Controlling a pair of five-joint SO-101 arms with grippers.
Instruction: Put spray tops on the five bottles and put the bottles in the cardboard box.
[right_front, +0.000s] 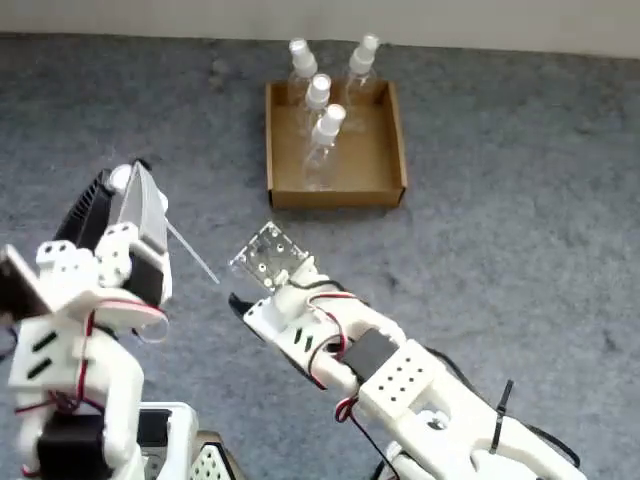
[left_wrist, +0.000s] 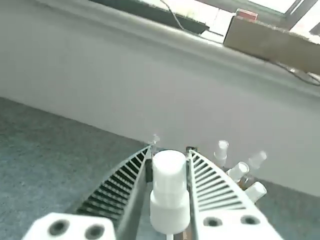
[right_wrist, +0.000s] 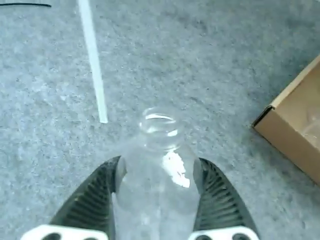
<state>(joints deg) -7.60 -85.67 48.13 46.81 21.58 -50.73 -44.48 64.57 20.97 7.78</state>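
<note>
While the left claw (left_wrist: 169, 151) sits nearest the camera at the left edge of the grey surface (right_front: 500, 250), it is clamped on a white spray top (left_wrist: 169, 200), with its ribbed fingers (left_wrist: 120, 192) pressing the cap from both sides. From that spray top a thin dip tube (right_front: 192, 257) slants across the surface toward the other arm. Its free end is near the mouth of the clear bottle (right_wrist: 160, 132) but does not touch it.

Just beside it, the right claw (right_front: 275, 265) reaches in from the near right and grips that clear bottle around its body. The bottle's neck is open and uncapped and points away from the wrist. In the right wrist view the black fingers (right_wrist: 102, 187) hug the bottle's shoulders on either side.

Farther back, well apart from both arms, the cardboard box (right_front: 385, 190) lies open on the surface. Four capped bottles (right_front: 328, 125) stand inside it, two nearer the middle and two against its far side, each wearing a white spray top. Beyond the box, a pale wall (right_front: 450, 15) closes off the far edge of the surface.
</note>
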